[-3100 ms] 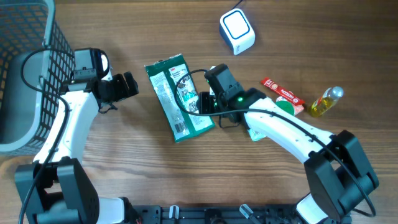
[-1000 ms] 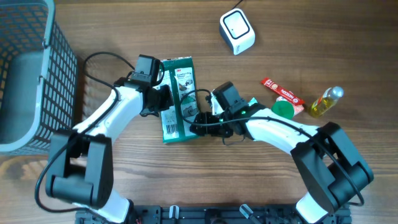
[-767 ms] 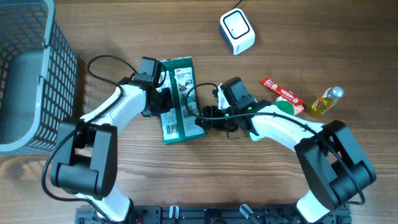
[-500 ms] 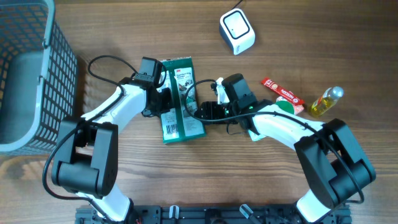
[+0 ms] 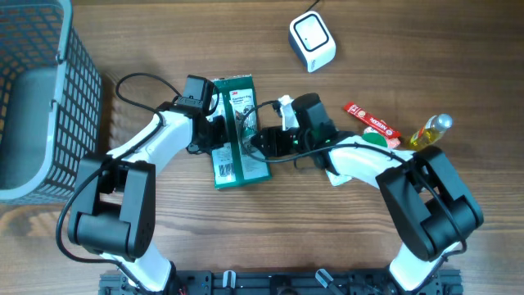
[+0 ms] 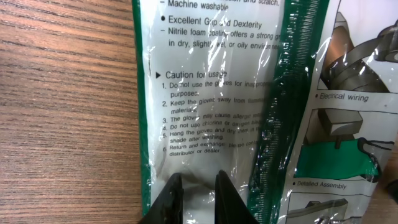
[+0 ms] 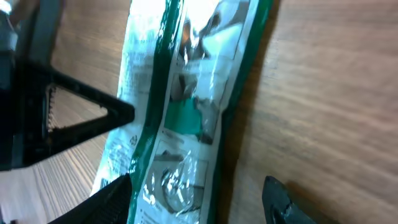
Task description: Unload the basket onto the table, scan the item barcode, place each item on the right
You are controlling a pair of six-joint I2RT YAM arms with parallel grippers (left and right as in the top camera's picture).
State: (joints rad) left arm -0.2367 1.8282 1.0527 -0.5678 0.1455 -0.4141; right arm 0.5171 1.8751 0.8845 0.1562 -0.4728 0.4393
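Note:
The item is a flat green and clear packet of gloves (image 5: pixel 238 123), lying on the wooden table with a white barcode patch (image 5: pixel 227 170) at its near end. My left gripper (image 5: pixel 217 131) is at the packet's left side. In the left wrist view its gripper (image 6: pixel 194 182) is shut on the clear film of the packet (image 6: pixel 217 93). My right gripper (image 5: pixel 255 141) is at the packet's right edge. In the right wrist view that gripper (image 7: pixel 198 194) stands open, its fingers wide apart on either side of the packet's (image 7: pixel 186 106) green edge. The white scanner (image 5: pixel 312 41) sits at the back.
A dark wire basket (image 5: pixel 37 98) fills the left side. Behind the right arm lie a red packet (image 5: pixel 372 124), a green round thing (image 5: pixel 376 142) and a small yellow bottle (image 5: pixel 429 133). The left arm's black gripper (image 7: pixel 62 115) shows in the right wrist view.
The right gripper has slid from the packet's lower right up along its right edge. The left gripper and the packet have stayed put over the last second.

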